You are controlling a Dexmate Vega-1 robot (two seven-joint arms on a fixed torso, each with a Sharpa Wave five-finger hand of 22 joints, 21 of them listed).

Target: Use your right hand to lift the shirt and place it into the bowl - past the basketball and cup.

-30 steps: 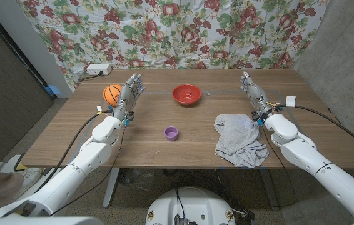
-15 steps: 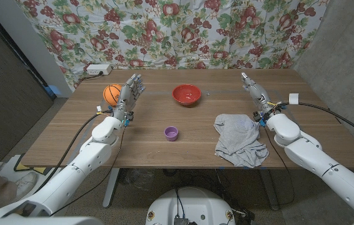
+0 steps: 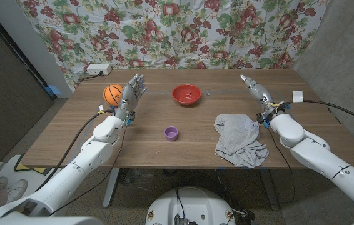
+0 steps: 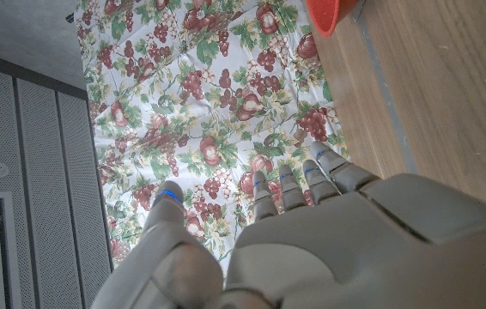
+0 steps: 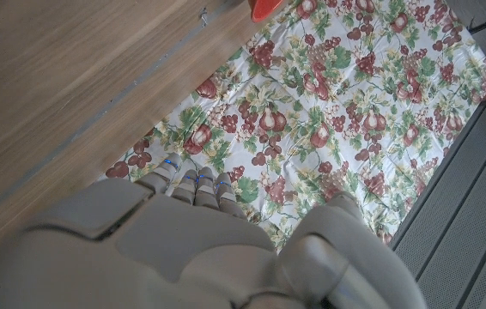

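Hovering right hand empty, fingers extended, beside grey shirt; no readable writing.

Left hand raised, fingers apart; right hand seemingly empty, outstretched.

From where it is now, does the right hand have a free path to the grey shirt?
Probably yes. The right hand is raised, holding nothing, just beside the crumpled grey shirt on the wooden table; nothing lies between them, and the small purple cup sits off to the shirt's other side.
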